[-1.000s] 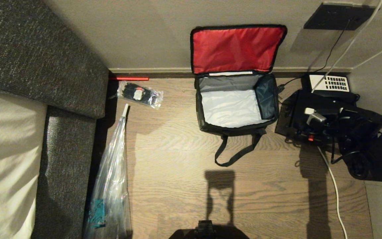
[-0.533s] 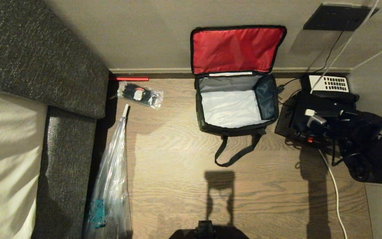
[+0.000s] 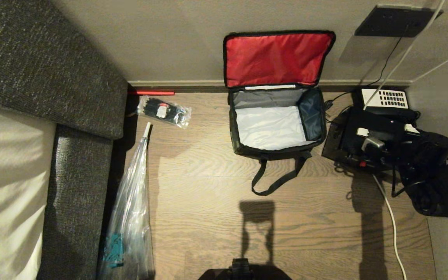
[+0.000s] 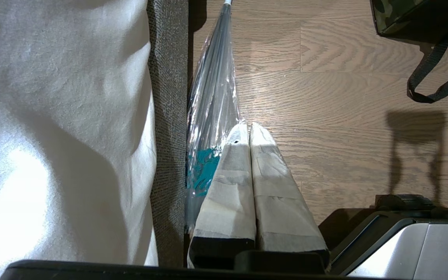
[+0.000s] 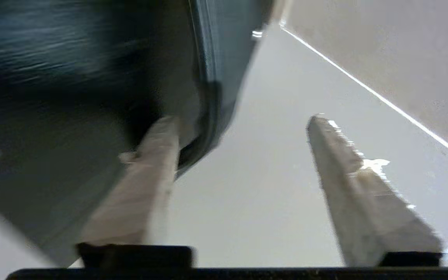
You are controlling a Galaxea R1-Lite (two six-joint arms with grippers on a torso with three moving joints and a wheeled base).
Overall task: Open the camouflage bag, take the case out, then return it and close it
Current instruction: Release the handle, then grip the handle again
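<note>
The camouflage bag [image 3: 276, 120] stands on the wooden floor [image 3: 216, 194] against the wall, lid thrown back and leaning on the wall with its red lining showing. The silver-grey interior is exposed and holds nothing visible. One black strap handle [image 3: 274, 181] trails on the floor in front of the bag.

The case [image 3: 354, 142], flat and black, lies on the floor just beside the bag, on the robot's right, near a black telephone [image 3: 385, 99] with a white keypad by the wall. A white cable [image 3: 391, 217] runs across the floor there.

The right tool [image 5: 243, 128] is over the case. Its two taped fingers [image 5: 344, 175] stand well apart, gripping nothing; a dark, blurred edge sits beside one finger, and contact cannot be determined.

The left tool [image 4: 249, 128] is parked high at the robot's left, fingers pressed together and empty, above a long clear plastic bag [image 3: 130, 217] lying alongside the grey sofa [image 3: 80, 175]. A smaller clear packet [image 3: 164, 111] of dark items lies near the skirting.
</note>
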